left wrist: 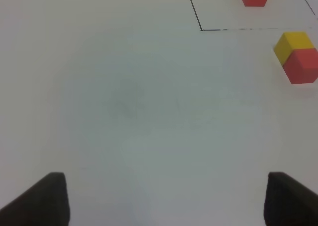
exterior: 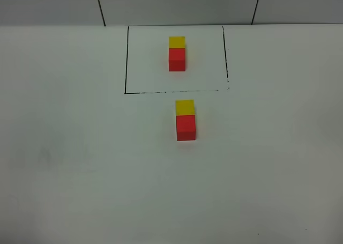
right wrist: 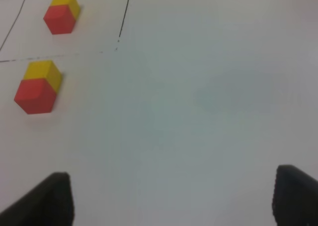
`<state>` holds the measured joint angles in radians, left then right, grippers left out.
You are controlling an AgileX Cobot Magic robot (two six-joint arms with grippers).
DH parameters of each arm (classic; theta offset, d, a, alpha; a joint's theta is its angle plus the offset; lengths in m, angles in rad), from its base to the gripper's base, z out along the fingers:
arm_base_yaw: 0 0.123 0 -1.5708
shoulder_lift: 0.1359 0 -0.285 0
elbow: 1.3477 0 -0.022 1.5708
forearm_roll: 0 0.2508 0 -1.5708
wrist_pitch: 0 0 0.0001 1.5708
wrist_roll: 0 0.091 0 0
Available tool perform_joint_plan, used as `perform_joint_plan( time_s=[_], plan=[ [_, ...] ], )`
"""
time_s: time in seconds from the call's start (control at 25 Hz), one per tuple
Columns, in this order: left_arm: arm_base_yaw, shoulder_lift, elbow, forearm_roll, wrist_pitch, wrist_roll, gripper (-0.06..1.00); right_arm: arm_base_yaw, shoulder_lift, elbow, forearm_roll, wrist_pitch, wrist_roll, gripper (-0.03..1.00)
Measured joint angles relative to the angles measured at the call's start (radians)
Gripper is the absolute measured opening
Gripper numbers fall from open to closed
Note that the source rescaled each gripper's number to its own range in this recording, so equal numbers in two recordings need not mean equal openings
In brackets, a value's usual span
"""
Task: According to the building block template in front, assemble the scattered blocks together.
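The building block template, a yellow cube (exterior: 177, 42) joined to a red cube (exterior: 177, 59), sits inside a thin black outline (exterior: 126, 61) at the back of the table. Just in front of the outline, the scattered blocks stand touching: yellow cube (exterior: 185, 107) behind, red cube (exterior: 186, 127) in front. The left wrist view shows this pair (left wrist: 303, 66) well ahead of my left gripper (left wrist: 166, 198), which is open and empty. My right gripper (right wrist: 171, 198) is open too, with the pair (right wrist: 34, 96) far ahead of it. Neither arm shows in the exterior high view.
The white table (exterior: 75, 163) ends at the back against a grey wall (exterior: 177, 2) with dark vertical seams. Besides the two pairs of cubes and the outline, nothing else lies on it.
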<state>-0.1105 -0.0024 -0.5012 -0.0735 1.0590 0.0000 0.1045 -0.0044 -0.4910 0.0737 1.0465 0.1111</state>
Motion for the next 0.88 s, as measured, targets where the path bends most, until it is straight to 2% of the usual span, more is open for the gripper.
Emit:
perform_joint_plan(
  time_s=[0.88],
  plan=[
    [0.0, 0.0, 0.0, 0.0, 0.0, 0.0, 0.7, 0.0, 0.0, 0.0, 0.0, 0.0, 0.003, 0.67]
  ],
)
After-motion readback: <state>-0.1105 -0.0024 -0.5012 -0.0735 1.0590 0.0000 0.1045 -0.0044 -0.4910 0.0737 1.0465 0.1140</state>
